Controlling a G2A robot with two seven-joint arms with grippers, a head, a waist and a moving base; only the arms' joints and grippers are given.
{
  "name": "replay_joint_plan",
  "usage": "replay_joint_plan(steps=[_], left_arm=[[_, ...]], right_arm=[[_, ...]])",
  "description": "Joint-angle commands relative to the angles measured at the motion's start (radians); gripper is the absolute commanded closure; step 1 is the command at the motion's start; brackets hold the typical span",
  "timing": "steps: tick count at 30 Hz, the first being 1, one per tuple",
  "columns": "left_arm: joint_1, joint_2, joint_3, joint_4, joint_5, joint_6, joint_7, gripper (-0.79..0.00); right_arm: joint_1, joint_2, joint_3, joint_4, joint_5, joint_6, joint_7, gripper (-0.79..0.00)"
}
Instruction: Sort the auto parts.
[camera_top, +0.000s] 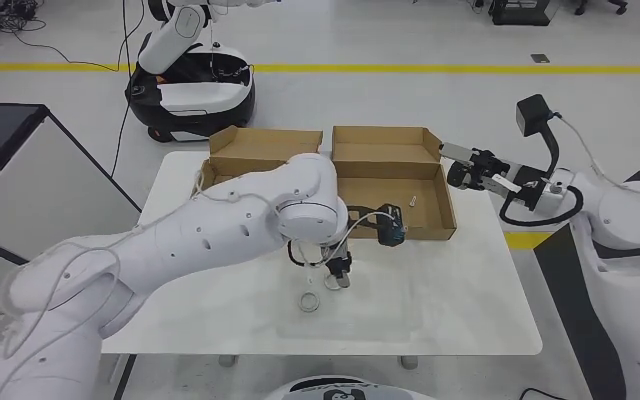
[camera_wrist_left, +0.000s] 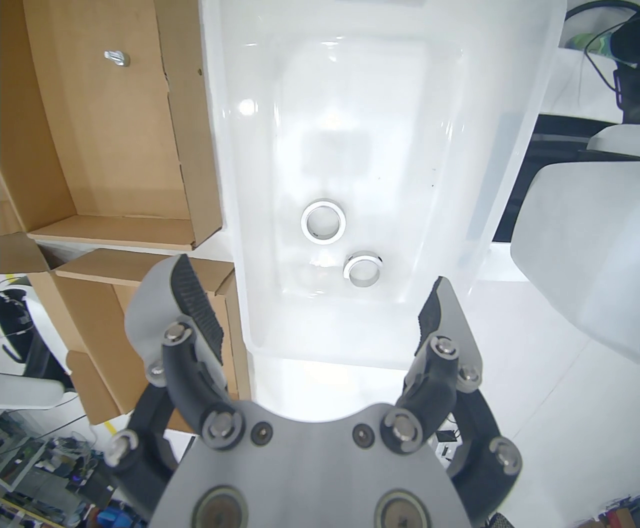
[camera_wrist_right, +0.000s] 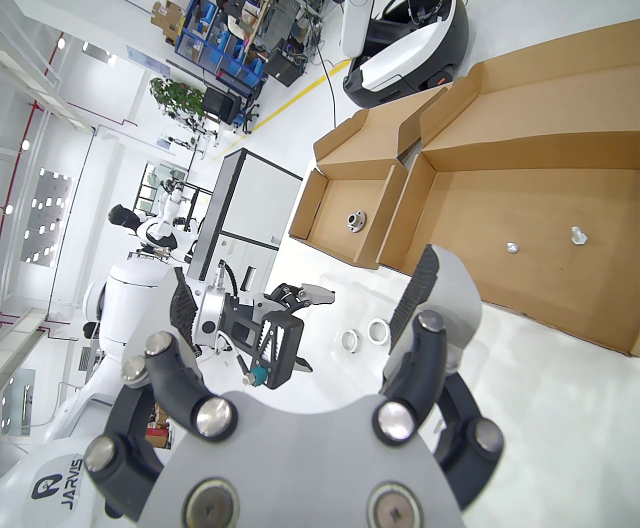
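Two shiny silver rings (camera_wrist_left: 323, 221) in a clear plastic bin on a white table (camera_top: 450, 300); plain brown cardboard boxes (camera_top: 370, 207) toward twelve o'clock; black ribbed finger pads (camera_wrist_left: 195, 305).

Left tool (camera_wrist_left: 312, 277), right tool (camera_wrist_right: 305, 267): jaws spread wide.

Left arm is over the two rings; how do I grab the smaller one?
Come straight down on the smaller ring, pinching its outer wall across the diameter: it lies flat, hole up. Turn the left gripper so neither finger lands on the larger ring beside it.
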Motion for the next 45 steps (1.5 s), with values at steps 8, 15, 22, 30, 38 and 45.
replay_joint_plan(steps=[8,15,22,30,38,45], left_arm=[[-0.049,0.003,0.099,0.009,-0.025,-0.045,0.045,-0.517],[-0.022,-0.006,0.099,0.016,0.003,-0.038,0.038,-0.391],[0.018,-0.041,0.099,0.055,0.035,-0.023,0.023,-0.382],[0.069,-0.107,0.099,0.163,0.146,-0.015,0.015,-0.348],[0.122,-0.166,0.099,0.265,0.228,-0.019,0.018,-0.332],[0.154,-0.197,0.099,0.318,0.287,-0.036,0.035,-0.314]], right_arm=[[0.0,0.0,0.0,0.0,0.0,0.0,0.0,-0.785],[0.0,0.0,0.0,0.0,0.0,0.0,0.0,-0.785],[0.0,0.0,0.0,0.0,0.0,0.0,0.0,-0.785],[0.0,0.0,0.0,0.0,0.0,0.0,0.0,-0.785],[0.0,0.0,0.0,0.0,0.0,0.0,0.0,-0.785],[0.0,0.0,0.0,0.0,0.0,0.0,0.0,-0.785]])
